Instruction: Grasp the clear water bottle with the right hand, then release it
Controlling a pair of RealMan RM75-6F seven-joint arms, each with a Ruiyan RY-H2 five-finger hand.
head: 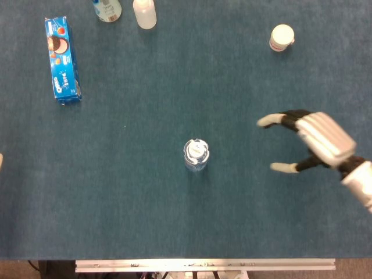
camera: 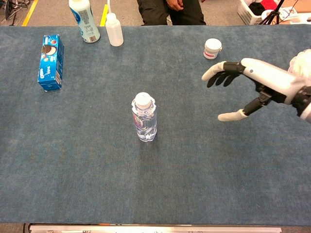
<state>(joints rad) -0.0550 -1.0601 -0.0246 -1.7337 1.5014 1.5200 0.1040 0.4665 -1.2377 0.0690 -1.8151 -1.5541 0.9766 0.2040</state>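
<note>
The clear water bottle [head: 196, 155] [camera: 144, 118] stands upright near the middle of the blue-grey table, white cap on top. My right hand [head: 314, 142] [camera: 252, 82] hovers to the right of it, well apart, holding nothing. Its thumb and fingers [camera: 214, 73] are spread wide and point left toward the bottle. Of my left hand only a pale sliver [head: 0, 161] shows at the left edge of the head view, too little to tell how it stands.
A blue cookie box [camera: 50, 62] lies at the far left. A labelled bottle [camera: 84, 18] and a small white bottle [camera: 114, 30] stand at the back left. A small white jar [camera: 212, 48] sits at the back right, a white bundle [camera: 302, 68] at the right edge.
</note>
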